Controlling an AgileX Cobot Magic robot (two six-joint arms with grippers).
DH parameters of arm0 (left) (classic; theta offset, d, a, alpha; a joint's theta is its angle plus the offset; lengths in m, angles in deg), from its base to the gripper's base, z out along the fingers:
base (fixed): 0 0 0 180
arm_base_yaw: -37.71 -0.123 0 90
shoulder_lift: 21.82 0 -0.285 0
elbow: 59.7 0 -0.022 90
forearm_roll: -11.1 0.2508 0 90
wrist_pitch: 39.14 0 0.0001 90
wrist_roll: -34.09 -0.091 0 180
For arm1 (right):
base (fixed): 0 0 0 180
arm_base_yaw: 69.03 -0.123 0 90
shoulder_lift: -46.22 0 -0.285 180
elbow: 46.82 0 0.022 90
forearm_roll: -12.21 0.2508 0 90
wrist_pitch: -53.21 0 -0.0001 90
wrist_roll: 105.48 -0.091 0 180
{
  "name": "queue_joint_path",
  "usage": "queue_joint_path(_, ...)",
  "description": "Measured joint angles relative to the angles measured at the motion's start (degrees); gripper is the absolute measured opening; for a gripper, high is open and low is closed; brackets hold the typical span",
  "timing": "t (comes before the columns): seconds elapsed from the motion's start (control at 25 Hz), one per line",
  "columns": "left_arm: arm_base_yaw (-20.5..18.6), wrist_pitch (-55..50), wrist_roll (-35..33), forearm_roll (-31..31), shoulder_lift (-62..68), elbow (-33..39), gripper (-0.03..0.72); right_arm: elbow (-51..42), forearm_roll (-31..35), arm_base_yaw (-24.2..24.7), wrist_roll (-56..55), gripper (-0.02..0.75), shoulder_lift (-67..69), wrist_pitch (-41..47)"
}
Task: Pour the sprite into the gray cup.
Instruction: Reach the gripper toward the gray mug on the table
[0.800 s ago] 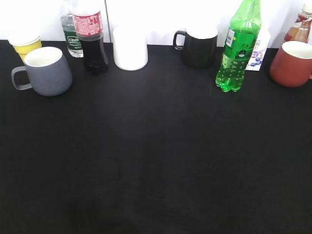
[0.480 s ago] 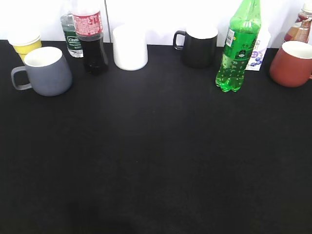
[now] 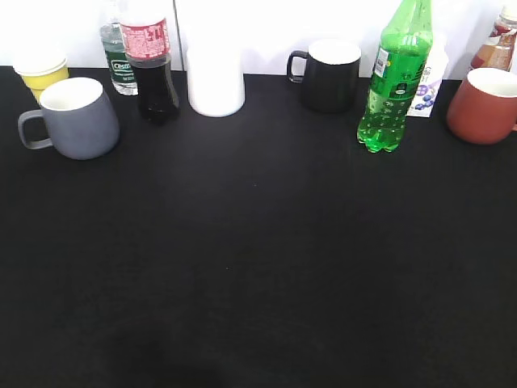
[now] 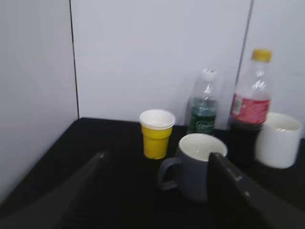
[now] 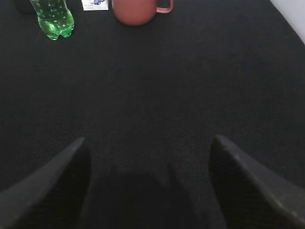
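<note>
Exterior view: no arm or gripper seen; long black table point(image 3: 258, 267) with cups and bottles in a row at the back.
Tall see-through bright-green plastic sprite bottle point(image 3: 394, 81): standing at the back right, between the black mug point(image 3: 329, 74) and the reddish-brown mug point(image 3: 485, 105), apart from both.
Bottle's long line: straight up and down, bumpy bottom on the table, neck pointing up; top cut off by the edge of the view, so cannot tell about a cap.
Squat round blue-gray cup with white inside point(image 3: 77, 117): at the back left, well apart from the green bottle, mouth up, loop handle pointing left.
Cup's neighbours: small yellow paper cup point(image 3: 44, 74) behind it, dark cola bottle with red label point(image 3: 153, 69) just to its right.
Left gripper point(image 4: 157, 191): fingers spread apart, holding nothing, aimed at the gray cup.
Right gripper point(image 5: 147, 181): fingers spread apart, holding nothing, high over bare table, green bottle far ahead to the left.
Step now, as a guess: reaching for the gray cup with the left gripper.
Taking the bottle later: go in level and grab the middle of the bottle, not the thin neck.
More care: keep it straight up while carrying, stay away from the two mugs beside it.
Pouring later: tip slowly with the neck right over the cup's white mouth.
</note>
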Motion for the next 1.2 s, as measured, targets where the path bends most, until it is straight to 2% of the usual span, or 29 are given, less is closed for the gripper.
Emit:
queue_joint_path(0.16,0.0,23.0,0.0,0.5,27.6,0.5,0.478,0.0,0.0,0.0,0.0,0.586,0.0,0.0)
queue_joint_path(0.36,2.7,42.0,1.6,2.9,54.4,-0.6,0.478,0.0,-0.6,0.0,0.0,0.586,0.0,0.0)
queue_joint_path(0.56,2.7,48.8,1.6,2.9,72.8,-8.9,0.45,0.0,-0.6,0.0,0.0,0.586,0.0,0.0)
queue_joint_path(0.8,2.7,50.2,2.6,5.0,82.1,-19.0,0.421,0.0,-0.6,0.0,0.0,0.586,0.0,0.0)
queue_joint_path(0.96,2.7,50.0,2.6,5.3,86.6,-24.6,0.296,0.0,-0.6,0.0,0.0,0.586,0.0,0.0)
queue_joint_path(1.04,2.7,49.4,2.6,5.4,89.2,-27.7,0.277,0.0,0.0,0.0,0.0,0.586,0.0,0.0)
queue_joint_path(1.08,2.7,49.1,2.6,5.5,90.0,-28.8,0.241,0.0,0.0,0.0,0.0,0.586,0.0,0.0)
queue_joint_path(1.16,2.6,49.0,2.4,5.4,91.0,-29.4,0.061,0.0,-0.6,0.0,0.0,0.586,0.0,0.0)
queue_joint_path(1.2,2.6,49.3,2.5,6.0,91.2,-29.4,0.055,0.0,-0.6,0.0,0.0,0.586,0.0,0.0)
